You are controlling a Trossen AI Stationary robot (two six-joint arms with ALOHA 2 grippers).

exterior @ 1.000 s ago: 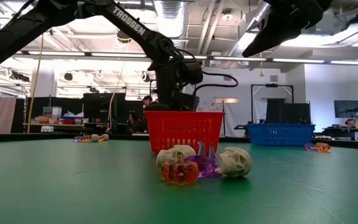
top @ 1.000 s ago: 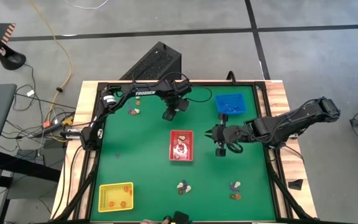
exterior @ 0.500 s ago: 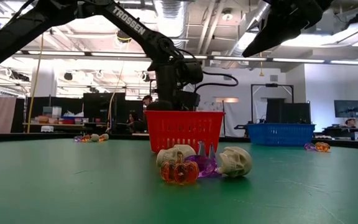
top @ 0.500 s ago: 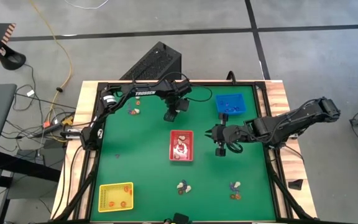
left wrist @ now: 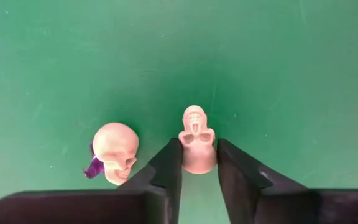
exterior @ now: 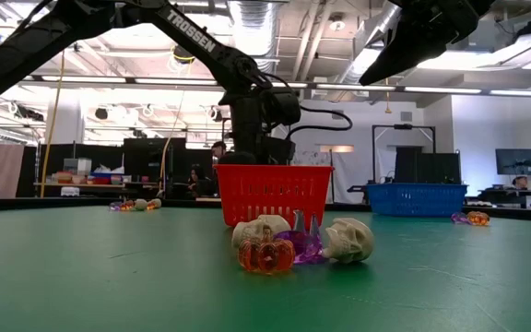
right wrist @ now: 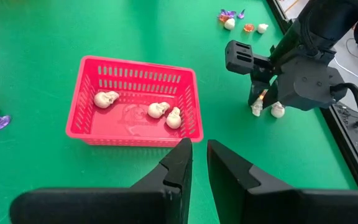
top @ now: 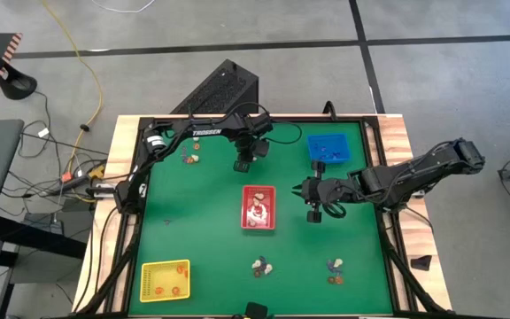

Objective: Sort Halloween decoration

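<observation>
My left gripper (top: 242, 165) stands at the table's far middle, fingers down on the green mat, shut on a small cream screaming-face trinket (left wrist: 196, 138). A cream skull (left wrist: 115, 151) with a purple bit (left wrist: 93, 167) lies right beside it. The red tray (top: 258, 207) at mid-table holds three cream skulls (right wrist: 157, 110). My right gripper (top: 312, 215) hovers just right of the red tray, its fingers (right wrist: 179, 165) almost together with nothing between them. Further trinket clusters lie at the far left (top: 190, 159), near middle (top: 260, 266) and near right (top: 335, 270). My left gripper pinches the cream trinket by its two sides, at its lower end (left wrist: 197, 160), between the two fingers (left wrist: 169, 165). The fingers come from above, pointing down. The trinket lies on the mat, its face end sticking out beyond the fingertips.
A blue tray (top: 328, 148) sits at the far right and a yellow tray (top: 165, 280) with orange pieces at the near left corner. In the low view an orange pumpkin (exterior: 265, 254), purple pieces and skulls sit close in front of the red tray (exterior: 273, 192).
My left gripper has stayed in place over the far-middle trinkets and has closed its fingers onto the cream trinket. The right arm and the trays have kept still.
</observation>
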